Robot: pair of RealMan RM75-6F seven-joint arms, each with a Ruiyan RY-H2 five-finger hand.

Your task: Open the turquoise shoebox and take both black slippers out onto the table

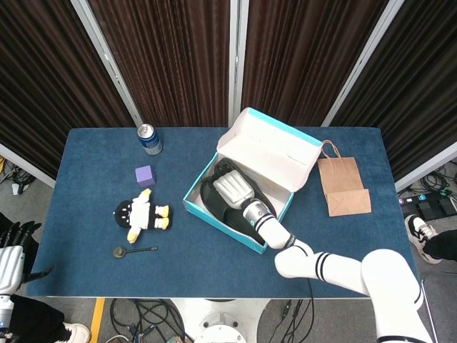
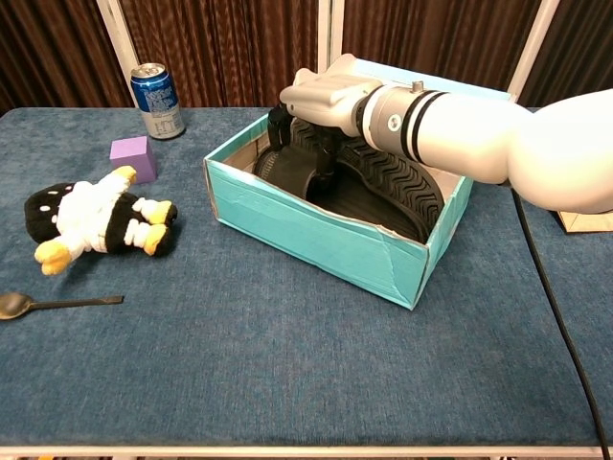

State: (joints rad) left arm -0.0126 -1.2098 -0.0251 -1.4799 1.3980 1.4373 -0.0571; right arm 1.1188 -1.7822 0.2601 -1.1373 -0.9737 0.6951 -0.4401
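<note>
The turquoise shoebox [image 2: 316, 235] is seen lying open on the blue worktop [image 2: 287, 383], its lid [image 1: 275, 146] tipped back so that the inside can be reached from above; both black slippers are lodged in it, the nearer slipper [image 2: 292, 171] strap-up at the left end, the other slipper [image 2: 393, 182] propped sole-outward beside it. The right hand [image 2: 321, 96] is lowered into the box over the nearer slipper, its fingers [image 2: 324, 158] curled down at the strap, presumably to hook it for lifting; whether the strap is actually gripped cannot be told, since the palm hides the contact. The left hand [image 1: 13, 250] is held off the worktop's left edge with nothing in it, fingers slightly apart, out of the way. Neither slipper has been brought out yet.
</note>
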